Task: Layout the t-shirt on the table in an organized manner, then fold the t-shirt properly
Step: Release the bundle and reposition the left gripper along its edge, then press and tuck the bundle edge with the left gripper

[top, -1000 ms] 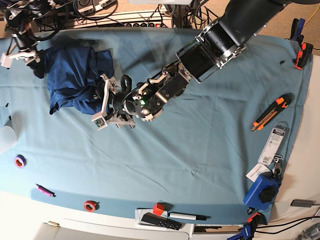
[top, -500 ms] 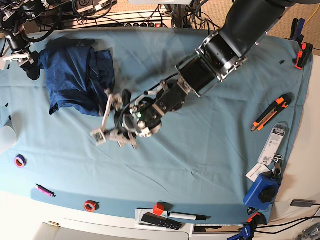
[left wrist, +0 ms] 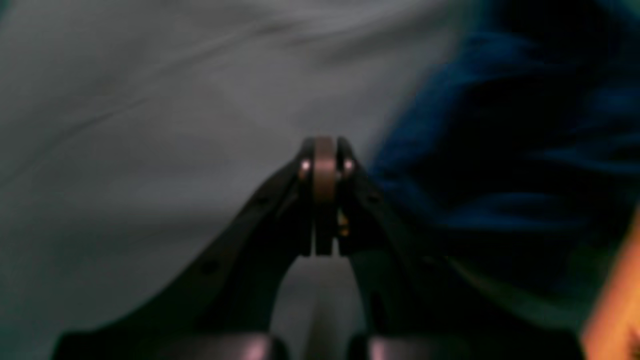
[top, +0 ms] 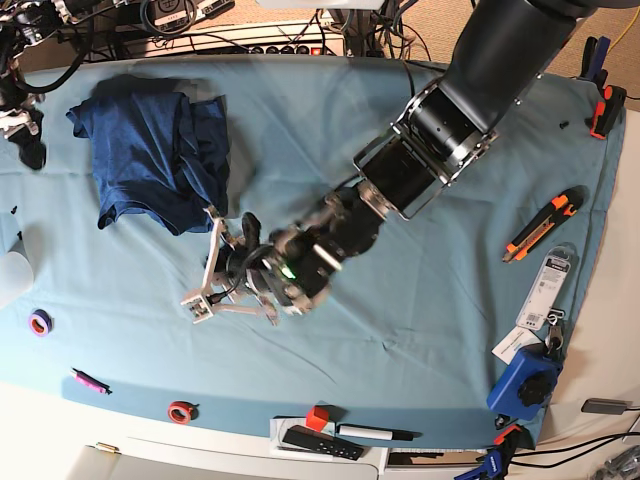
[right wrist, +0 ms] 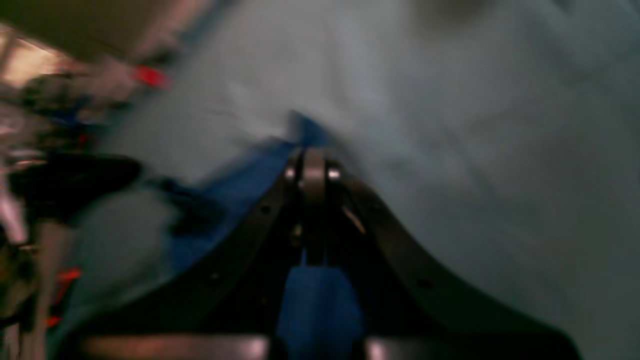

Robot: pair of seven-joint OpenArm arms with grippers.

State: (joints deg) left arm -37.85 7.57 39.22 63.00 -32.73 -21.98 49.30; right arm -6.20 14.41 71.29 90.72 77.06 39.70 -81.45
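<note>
The dark navy-blue heathered knit t-shirt point(top: 150, 150) lies crumpled in a folded heap at the far left of the wide table covered in light teal cloth point(top: 420, 330), so the laying-out step looks barely begun. To do it well, each arm would best take a distinct edge or corner of the heap, not a bunched fold, and draw the fabric apart toward the bare middle of the table, keeping it low so it does not drag into a new tangle.

The left gripper point(top: 205, 290) sits over bare cloth, near and slightly right of the shirt's near edge and apart from it. In the left wrist view its jaws are pressed together with nothing between them, the navy fabric lying just beside them on the right.

The right gripper point(top: 22, 135) is at the far-left table edge, just left of the shirt. Its jaws are also together in the right wrist view; blue fabric shows around them, but whether any is pinched cannot be told through the blur.
</note>
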